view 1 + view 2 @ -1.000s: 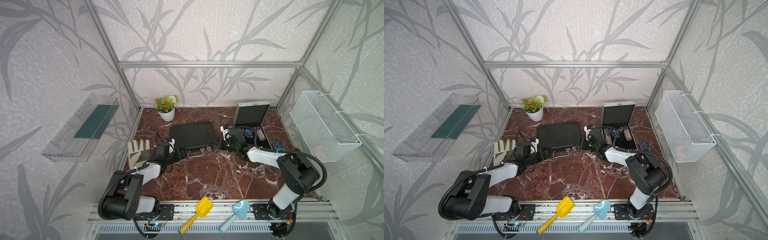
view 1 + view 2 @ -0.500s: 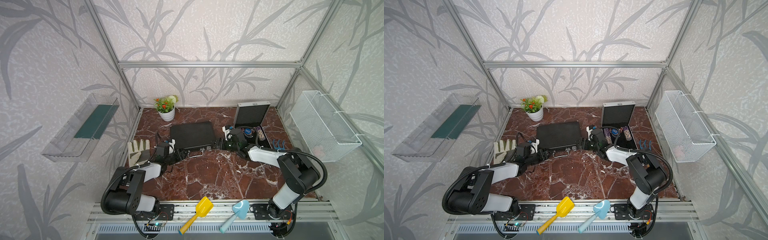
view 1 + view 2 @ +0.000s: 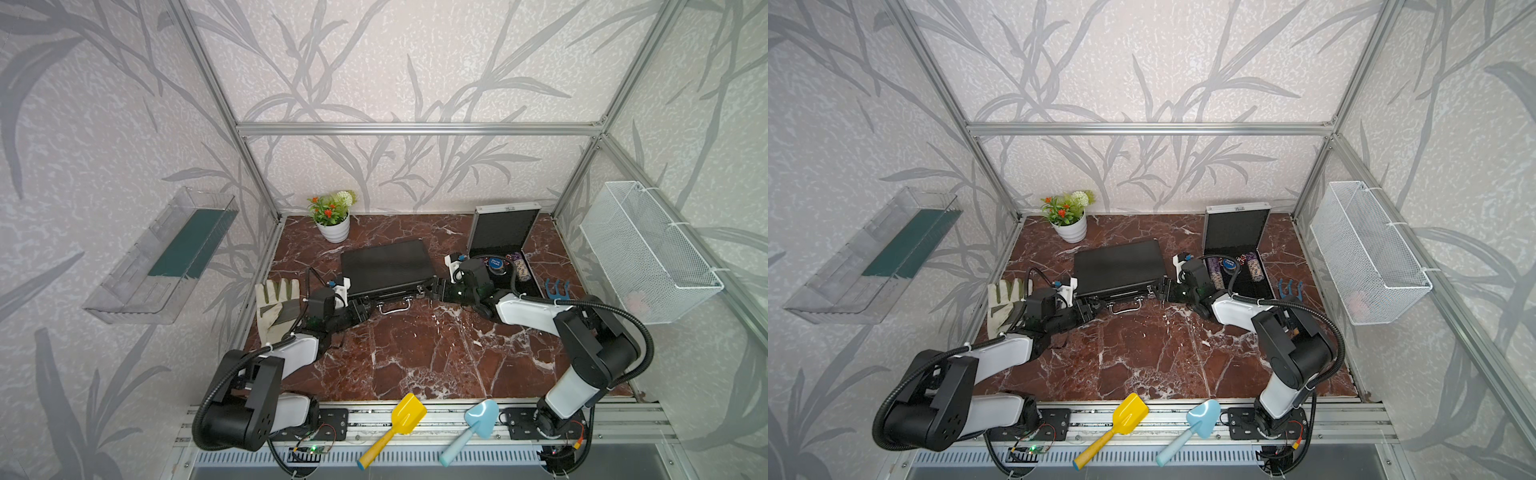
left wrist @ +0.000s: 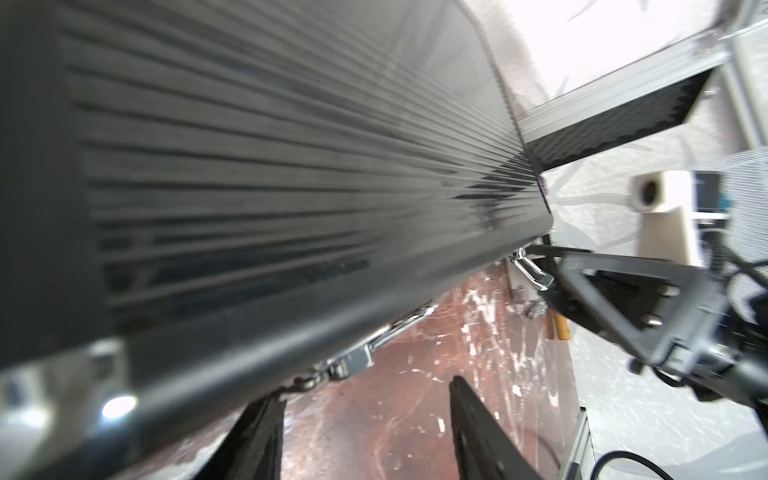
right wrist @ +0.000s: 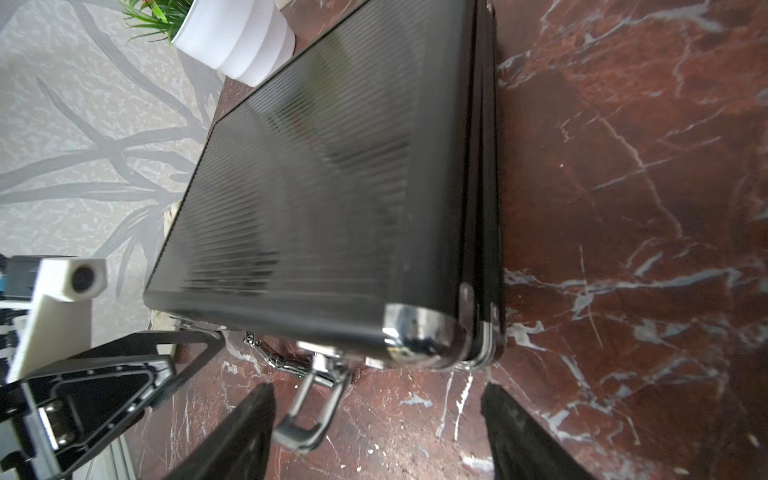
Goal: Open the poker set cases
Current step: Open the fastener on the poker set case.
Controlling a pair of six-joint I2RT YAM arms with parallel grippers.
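Slightly ajar case point(image 3: 384, 266) centre, open case point(image 3: 500, 230) to its right, plant point(image 3: 332, 218) behind-left, glove point(image 3: 276, 307) front-left.

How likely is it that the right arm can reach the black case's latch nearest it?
Probably yes: the latch sits right between its spread fingers, with nothing in the way.

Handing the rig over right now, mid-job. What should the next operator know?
Left hand: open, at the black case's front edge, left of its handle.
Right hand: open, at the front right corner, straddling a flipped-out latch.
Done: silver case open at the back right, lid upright.
Left: black case is slightly ajar; keep lifting its lid open.
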